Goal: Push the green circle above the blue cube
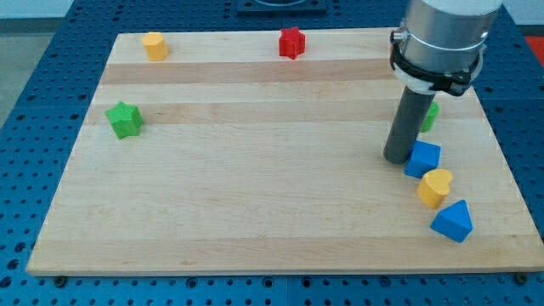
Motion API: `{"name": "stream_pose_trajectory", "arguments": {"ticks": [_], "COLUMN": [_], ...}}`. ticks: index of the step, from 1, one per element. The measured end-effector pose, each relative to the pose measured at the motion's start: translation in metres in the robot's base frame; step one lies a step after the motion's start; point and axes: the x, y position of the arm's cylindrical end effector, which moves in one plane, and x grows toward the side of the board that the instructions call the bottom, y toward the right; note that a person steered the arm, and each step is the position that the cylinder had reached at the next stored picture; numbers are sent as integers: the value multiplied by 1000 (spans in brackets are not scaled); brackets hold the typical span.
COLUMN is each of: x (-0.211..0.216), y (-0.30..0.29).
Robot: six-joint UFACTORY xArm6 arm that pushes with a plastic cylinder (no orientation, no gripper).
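The green circle is at the view's right, mostly hidden behind my rod; only its right edge shows. The blue cube sits just below it. My tip rests on the board right beside the blue cube's left side and below-left of the green circle.
A yellow heart and a blue triangle lie below the blue cube. A green star is at the view's left, a yellow block at the top left, a red star at the top centre. The wooden board ends near the blocks on the right.
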Motion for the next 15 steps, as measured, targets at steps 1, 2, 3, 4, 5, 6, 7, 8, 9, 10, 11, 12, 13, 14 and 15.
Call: {"name": "stream_pose_trajectory", "arguments": {"ticks": [1, 2, 3, 4, 5, 6, 7, 8, 9, 10, 11, 12, 13, 14, 15], "x": [-1, -5, -15, -46, -76, -103, -127, -134, -134, -130, -113, -104, -98, -90, -88], "y": [-5, -15, -25, -30, -30, -26, -9, 23, 36, 36, 36, 36, 36, 36, 36]}}
